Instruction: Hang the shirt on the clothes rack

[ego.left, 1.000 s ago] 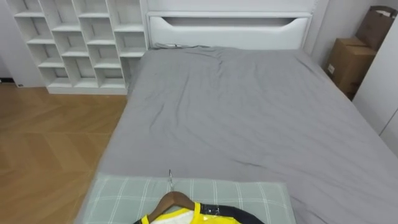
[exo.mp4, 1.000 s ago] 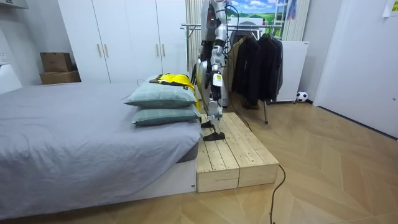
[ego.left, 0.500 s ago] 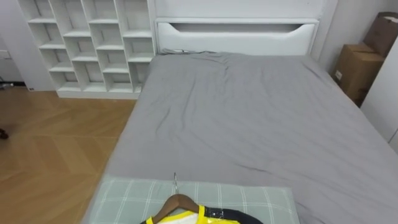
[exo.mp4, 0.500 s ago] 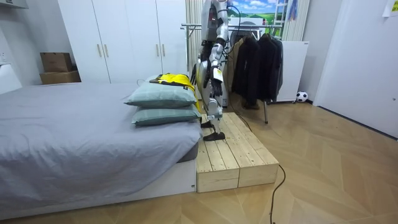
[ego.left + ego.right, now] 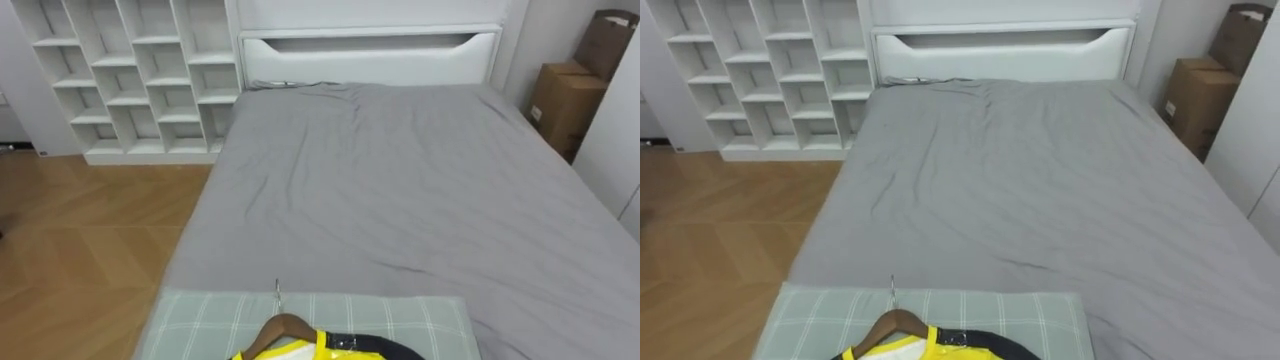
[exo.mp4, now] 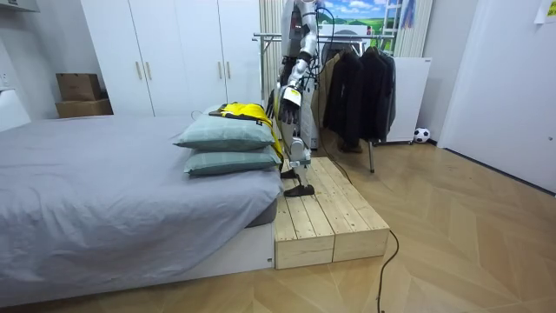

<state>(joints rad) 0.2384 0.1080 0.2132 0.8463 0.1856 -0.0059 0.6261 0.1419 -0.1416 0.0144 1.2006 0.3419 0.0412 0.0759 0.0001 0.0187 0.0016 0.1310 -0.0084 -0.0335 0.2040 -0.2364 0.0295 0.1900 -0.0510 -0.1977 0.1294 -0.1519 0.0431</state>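
Head views, left to right. A white cubby shelf [image 5: 130,80] stands against the far wall, with wood floor [image 5: 80,250] in front of it. Centre: the bed [image 5: 400,180], grey sheet lightly creased, with a white headboard [image 5: 370,55] at its far end. At the near edge lies a pale green checked pillow [image 5: 200,320]. On it rests the yellow garment [image 5: 300,350], dark-trimmed, on a wooden hanger [image 5: 285,325]. The metal hook [image 5: 277,293] points toward the headboard. Cardboard boxes [image 5: 560,100] stand beside the bed at far right.

Room view, left to right. Two pillows are stacked at the bed's end, and the yellow garment lies on the upper one. The robot stands upright on a low wooden platform [image 6: 330,217] set against the bed, facing the bed. Its left hand [image 6: 287,97] is raised in front of the body, near the garment. Contact cannot be made out, but the hand is open. Behind the robot is a clothes rack [image 6: 347,39] carrying dark coats [image 6: 356,87].
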